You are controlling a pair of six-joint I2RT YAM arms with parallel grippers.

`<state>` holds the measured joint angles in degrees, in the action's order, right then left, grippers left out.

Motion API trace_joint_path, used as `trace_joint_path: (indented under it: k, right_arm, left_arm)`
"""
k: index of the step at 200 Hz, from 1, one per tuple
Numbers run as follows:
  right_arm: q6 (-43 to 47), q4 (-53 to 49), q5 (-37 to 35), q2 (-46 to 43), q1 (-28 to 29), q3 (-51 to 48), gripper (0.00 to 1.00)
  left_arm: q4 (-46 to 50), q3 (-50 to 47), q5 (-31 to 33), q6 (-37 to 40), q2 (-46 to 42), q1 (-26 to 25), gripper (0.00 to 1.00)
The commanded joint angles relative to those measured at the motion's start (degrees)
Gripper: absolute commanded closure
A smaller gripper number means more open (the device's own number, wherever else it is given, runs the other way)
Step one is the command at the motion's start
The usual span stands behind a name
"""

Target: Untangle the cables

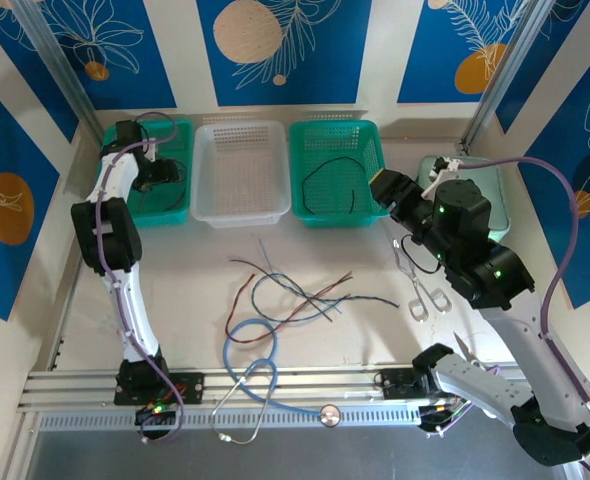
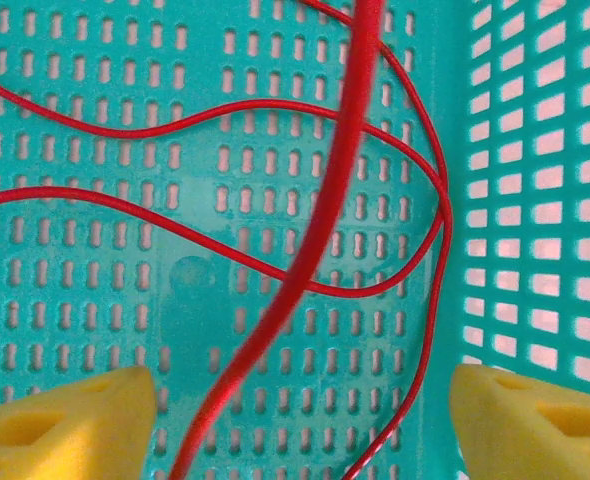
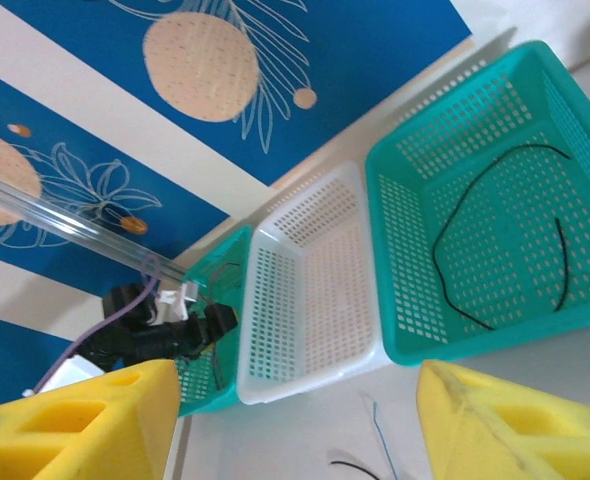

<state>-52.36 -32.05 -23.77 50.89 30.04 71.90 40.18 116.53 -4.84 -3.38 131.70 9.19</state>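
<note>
Red, black and blue-grey cables [image 1: 293, 290] lie tangled mid-table. My left gripper [image 1: 163, 174] hangs open inside the left teal basket [image 1: 180, 207]. In the left wrist view its yellow fingers stand far apart over the basket floor [image 2: 95, 300], and a red cable [image 2: 313, 240] loops loosely across between them, left gripper [image 2: 305, 400] gripping nothing. A black cable [image 1: 315, 175] lies curled in the right teal basket [image 1: 335, 127]. My right gripper [image 1: 387, 187] hovers open by that basket's right edge; right gripper [image 3: 295, 400] is empty, above the basket [image 3: 405, 200] with the black cable [image 3: 440, 260].
An empty white basket [image 1: 240, 200] stands between the teal ones. A light-blue stethoscope [image 1: 245, 345] lies near the front rail, scissors [image 1: 430, 300] to the right under my right arm. A pale green container [image 1: 505, 205] sits at the far right.
</note>
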Motion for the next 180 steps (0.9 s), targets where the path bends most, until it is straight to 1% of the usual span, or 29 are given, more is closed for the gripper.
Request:
trace_joint_path:
  k: [1, 16, 39, 59, 76, 95, 118, 128, 150, 165, 180]
  right_arm:
    - [-1.5, -0.4, 1.0, -0.8, -0.3, -0.4, 0.36]
    - [-2.2, -0.6, 1.2, -1.1, -0.3, -1.1, 0.36]
    - [-3.2, -0.7, 1.6, -1.8, -0.3, -2.6, 0.37]
    - [-4.0, -1.1, 2.2, -2.2, -0.4, -3.9, 0.37]
    - [-4.9, -1.1, 3.1, -2.8, -0.3, -5.5, 0.38]
    - [-6.7, -1.2, 3.8, -3.8, -0.3, -8.1, 0.39]
    - [-8.7, -2.8, 3.8, -4.8, -0.2, -10.9, 0.39]
    - [-9.0, -4.5, 3.7, -4.8, -0.1, -12.0, 0.40]
    - [-11.1, -9.7, 3.8, -3.2, 0.5, -14.4, 0.41]
    - [-14.8, -13.7, 4.5, -1.5, 1.3, -16.6, 0.40]
    - [-19.3, -15.5, 4.5, -0.7, 2.7, -20.0, 0.41]
  left_arm:
    - [1.3, 1.5, 2.1, 1.2, -6.9, -0.4, 0.15]
    - [2.7, 1.2, 1.3, 1.8, -9.3, -0.6, 0.10]
    - [5.2, -0.4, 1.6, 2.7, -13.2, -0.8, 0.01]
    - [5.8, -3.4, 0.5, 1.7, -16.9, -0.8, 0.01]
    - [3.6, -8.4, -2.6, -1.0, -21.0, -1.0, 0.01]
    - [1.4, -13.1, -1.5, -1.0, -25.6, -1.9, 0.01]
    - [1.6, -16.9, -1.3, -0.9, -30.8, -2.9, 0.01]
    - [1.5, -19.1, -0.9, -0.4, -33.8, -4.2, 0.00]
    - [0.9, -27.1, 0.1, 1.6, -41.8, -9.9, 0.01]
    - [-0.4, -34.4, -0.3, 1.1, -47.7, -14.2, 0.02]
    - [-2.2, -41.5, -0.9, -0.4, -53.5, -18.7, 0.02]
